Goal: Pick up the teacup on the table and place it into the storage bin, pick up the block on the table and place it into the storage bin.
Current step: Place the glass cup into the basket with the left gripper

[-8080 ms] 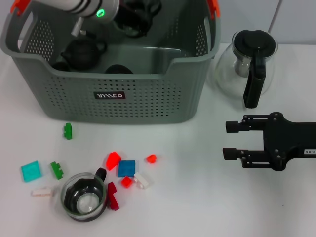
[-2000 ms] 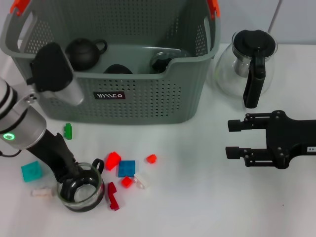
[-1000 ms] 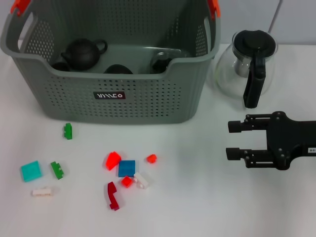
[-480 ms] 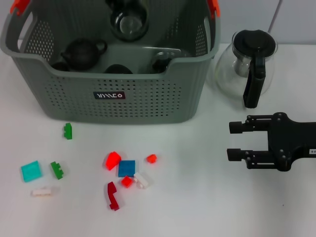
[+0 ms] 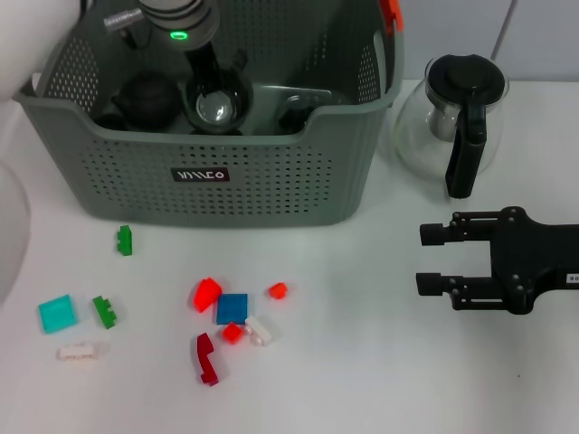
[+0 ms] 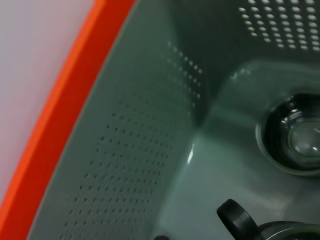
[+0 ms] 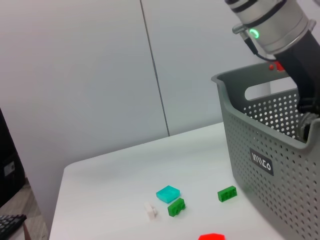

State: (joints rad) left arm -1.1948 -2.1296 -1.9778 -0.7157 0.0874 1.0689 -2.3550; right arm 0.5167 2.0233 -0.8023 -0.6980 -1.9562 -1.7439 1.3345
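Glass teacup point(image 5: 215, 107) now sits lowered inside the storage bin point(image 5: 271, 181), at the head view's 11 o'clock, so we judge blocks point(image 5: 232, 308) next; left claw still grips the teacup, right claw point(image 5: 432, 258) idles open.

The left arm reaches from the far left, its wrist showing a green light, and its left hand point(image 5: 215, 90) points down at far centre-left. The right arm lies low on the right, its right hand point(image 5: 432, 259) pointing left with the two fingers point(image 5: 436, 232) spread apart and nothing between them.
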